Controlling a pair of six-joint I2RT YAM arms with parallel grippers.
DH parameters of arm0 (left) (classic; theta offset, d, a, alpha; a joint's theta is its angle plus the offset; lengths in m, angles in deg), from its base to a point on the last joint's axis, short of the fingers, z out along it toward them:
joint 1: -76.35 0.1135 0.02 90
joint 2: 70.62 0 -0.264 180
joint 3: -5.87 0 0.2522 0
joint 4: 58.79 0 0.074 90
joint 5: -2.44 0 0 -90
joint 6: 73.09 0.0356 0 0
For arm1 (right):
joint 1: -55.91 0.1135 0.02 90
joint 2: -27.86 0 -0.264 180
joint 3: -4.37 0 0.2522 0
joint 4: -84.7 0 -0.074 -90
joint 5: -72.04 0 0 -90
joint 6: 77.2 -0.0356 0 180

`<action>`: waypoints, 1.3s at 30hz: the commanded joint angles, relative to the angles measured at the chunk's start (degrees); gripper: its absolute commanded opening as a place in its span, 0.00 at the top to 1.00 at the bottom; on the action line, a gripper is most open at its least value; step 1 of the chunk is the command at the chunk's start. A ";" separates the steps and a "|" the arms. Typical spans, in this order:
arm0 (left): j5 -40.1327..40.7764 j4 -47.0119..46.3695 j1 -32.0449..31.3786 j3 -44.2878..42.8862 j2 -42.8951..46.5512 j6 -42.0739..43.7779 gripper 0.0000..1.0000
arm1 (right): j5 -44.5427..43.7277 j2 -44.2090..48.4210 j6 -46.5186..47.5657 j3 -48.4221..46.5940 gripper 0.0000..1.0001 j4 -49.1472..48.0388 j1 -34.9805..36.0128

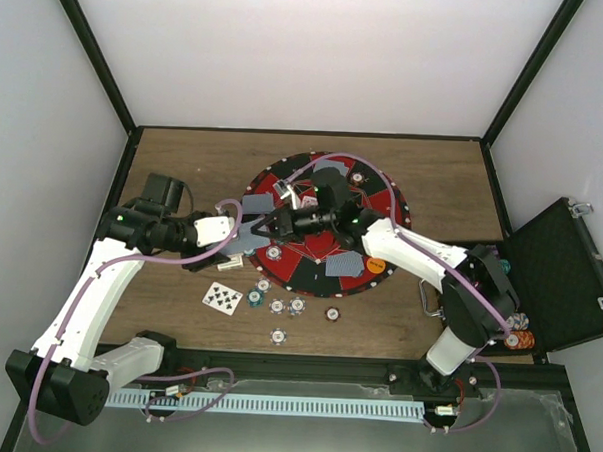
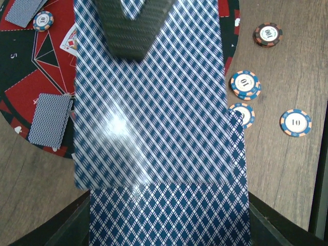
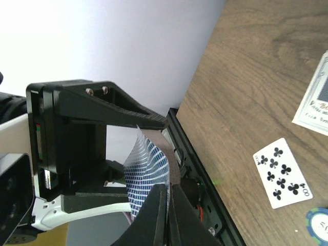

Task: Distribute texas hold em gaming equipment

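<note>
- Clearly, the left gripper (image 1: 239,235) is pressed together on a small pack of cards (image 2: 169,215) with blue-and-white checked backs. It holds the pack above the near-left rim of the round red-and-black mat (image 1: 387,205).
- The right gripper (image 3: 166,207) reaches across the mat from the right side and meets the left one. Its two fingers are pressed together and pinch the top card (image 3: 146,169) of the pack.
- In the right wrist view the top card is bent in a curve between the two grippers.
- In the left wrist view the top card covers most of the picture and sits shifted forward over the rest of the pack.
- On the mat several cards lie face down, among them a small stack (image 2: 50,119) near the left rim. A striped chip (image 2: 43,20) and an orange button disc (image 1: 375,261) lie there also.
- On the wooden table (image 1: 184,161), just beside the near edge of the mat, an eight of clubs (image 1: 221,298) lies face up.
- To the right of it are loose poker chips lying flat: a blue-and-orange chip (image 2: 245,84), a blue chip (image 2: 295,123) and a maroon chip (image 2: 267,34).
- The black case (image 1: 560,272) stands open at the right edge of the table, with stacked chips (image 1: 522,338) at its near corner.
</note>
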 commanded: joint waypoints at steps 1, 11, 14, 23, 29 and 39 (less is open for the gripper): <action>-2.14 -0.77 0.01 -0.94 0.43 0.66 0.96 | -1.81 2.64 2.06 0.42 0.99 4.90 -2.51; -1.06 -0.71 0.08 -0.43 0.54 0.89 0.96 | -18.77 1.21 25.59 -13.26 0.99 34.94 -9.69; -1.06 -1.10 0.08 -0.11 0.36 0.67 0.96 | -34.20 -1.51 33.44 -17.66 0.99 40.22 -9.64; -0.45 -0.78 0.09 -0.01 -0.40 -0.17 0.96 | -91.22 -11.84 67.22 -15.85 0.99 20.56 -2.88; -0.08 -0.51 0.09 -0.13 -0.23 -0.26 0.96 | -92.55 -16.24 87.17 -10.29 0.99 -1.79 -1.50; 0.32 0.19 0.08 -1.14 0.18 -0.33 0.96 | -88.03 -23.07 87.56 -6.16 0.99 -4.62 -1.45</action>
